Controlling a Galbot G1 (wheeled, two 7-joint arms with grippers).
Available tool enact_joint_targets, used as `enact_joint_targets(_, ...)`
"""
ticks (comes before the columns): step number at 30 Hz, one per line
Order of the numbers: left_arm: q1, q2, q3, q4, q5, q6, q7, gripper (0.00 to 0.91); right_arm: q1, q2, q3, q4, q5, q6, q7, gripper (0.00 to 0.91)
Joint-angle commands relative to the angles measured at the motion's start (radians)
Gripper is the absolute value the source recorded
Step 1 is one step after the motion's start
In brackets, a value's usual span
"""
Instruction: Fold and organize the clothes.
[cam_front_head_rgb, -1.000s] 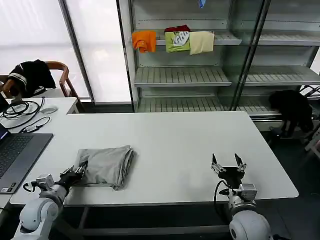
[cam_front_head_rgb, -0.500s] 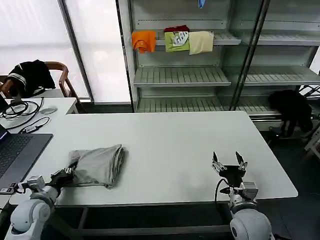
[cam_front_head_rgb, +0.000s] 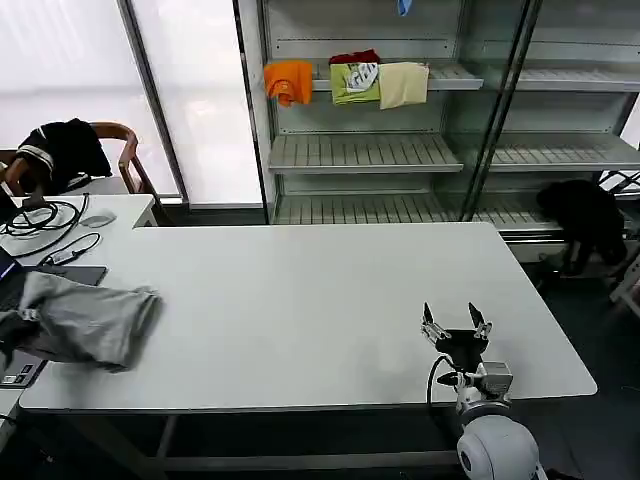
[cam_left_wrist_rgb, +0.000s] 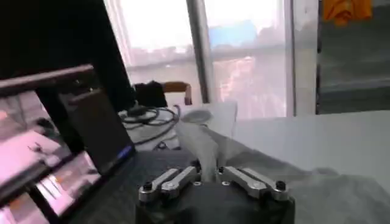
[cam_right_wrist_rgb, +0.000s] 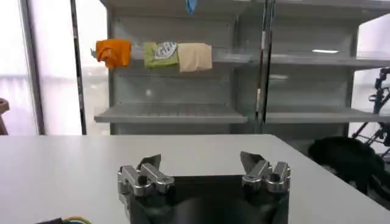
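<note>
Soft grey cotton shirt (cam_front_head_rgb: 85, 322), folded into a rumpled slab, is held up at the far left edge of the white bench (cam_front_head_rgb: 320, 300), partly above a laptop (cam_front_head_rgb: 20, 375). In the left wrist view the left gripper (cam_left_wrist_rgb: 207, 176) has its fingers pinched tight on a fold of that grey fabric. The right gripper (cam_front_head_rgb: 455, 325) sits wide open, lower right of the frame, well apart from the shirt. Metal shelving (cam_front_head_rgb: 365, 150) behind holds orange, green and cream folded garments (cam_front_head_rgb: 345, 82)

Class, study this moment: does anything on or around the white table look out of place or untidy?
Yes. The grey shirt, pinched in the left gripper, hangs bunched at the white table's left edge, held partly above the laptop rather than lying flat. The right gripper hovers open.
</note>
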Motion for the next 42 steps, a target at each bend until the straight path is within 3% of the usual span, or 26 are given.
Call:
enact_joint_targets(1, 0.001, 0.101, -0.052, -0.054, 0.087, -0.020, 0.030, 0.000, -0.003, 0.000, 0.002, -0.001, 0.000, 0.001, 0.001, 0.907)
enact_joint_targets(6, 0.036, 0.014, 0.014, -0.223, 0.092, 0.015, 0.023, 0.000, -0.009, 0.002, 0.010, -0.001, -0.001, 0.001, 0.002, 0.907)
enact_joint_targets(11, 0.080, -0.045, 0.130, -0.464, 0.034, 0.128, -0.049, 0.010, -0.020, 0.005, 0.017, -0.008, -0.005, 0.004, 0.003, 0.907)
enact_joint_targets(16, -0.015, -0.102, 0.468, -0.635, -0.012, 0.175, -0.234, 0.010, -0.032, 0.023, 0.032, -0.013, -0.022, 0.004, 0.006, 0.907)
enact_joint_targets(22, -0.162, -0.226, 0.799, -0.531, 0.112, 0.174, -0.267, 0.010, -0.043, 0.034, 0.042, -0.031, -0.043, -0.005, 0.009, 0.907)
enact_joint_targets(30, -0.249, -0.296, 0.865, -0.351, 0.166, 0.170, -0.235, 0.010, -0.043, 0.061, 0.048, -0.031, -0.061, -0.017, 0.004, 0.907)
enact_joint_targets(34, -0.272, -0.314, 0.880, -0.345, 0.160, 0.171, -0.234, 0.071, -0.032, 0.073, 0.038, -0.056, -0.076, -0.016, 0.001, 0.907)
enact_joint_targets(35, -0.280, -0.321, 0.882, -0.342, 0.159, 0.172, -0.234, 0.121, -0.029, 0.074, 0.037, -0.059, -0.077, -0.016, 0.002, 0.907)
enact_joint_targets(36, -0.285, -0.328, 0.886, -0.340, 0.159, 0.172, -0.235, 0.302, -0.020, 0.077, 0.033, -0.063, -0.081, -0.018, 0.001, 0.907)
enact_joint_targets(37, -0.288, -0.333, 0.889, -0.338, 0.157, 0.172, -0.237, 0.907, -0.013, 0.082, 0.031, -0.067, -0.085, -0.021, 0.000, 0.907)
enact_joint_targets(42, -0.319, -0.400, 0.901, -0.315, 0.104, 0.168, -0.244, 0.907, 0.015, 0.094, 0.017, -0.094, -0.091, -0.025, -0.001, 0.907)
